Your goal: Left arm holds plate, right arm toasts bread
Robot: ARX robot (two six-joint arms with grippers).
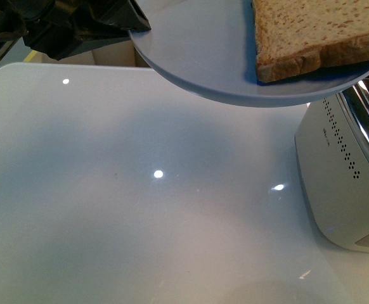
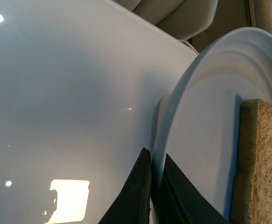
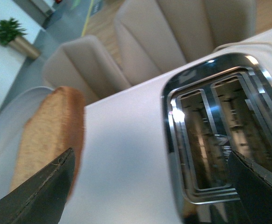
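Note:
My left gripper (image 1: 130,25) is shut on the rim of the pale blue-grey plate (image 1: 203,57) and holds it in the air above the white table, at the top of the front view. The slice of brown bread (image 1: 317,35) lies on the plate's right side. In the left wrist view the black fingers (image 2: 136,196) pinch the plate's rim (image 2: 196,140), with the bread (image 2: 262,168) beside them. My right gripper (image 3: 147,186) is open and empty, its fingers wide apart between the bread (image 3: 47,135) on the plate (image 3: 5,135) and the toaster's slots (image 3: 220,135).
A white toaster (image 1: 343,171) with two chrome-rimmed slots stands at the table's right edge, just under the plate. The glossy white table (image 1: 140,209) fills the front view. Beige chairs (image 3: 173,37) stand beyond the table's far edge.

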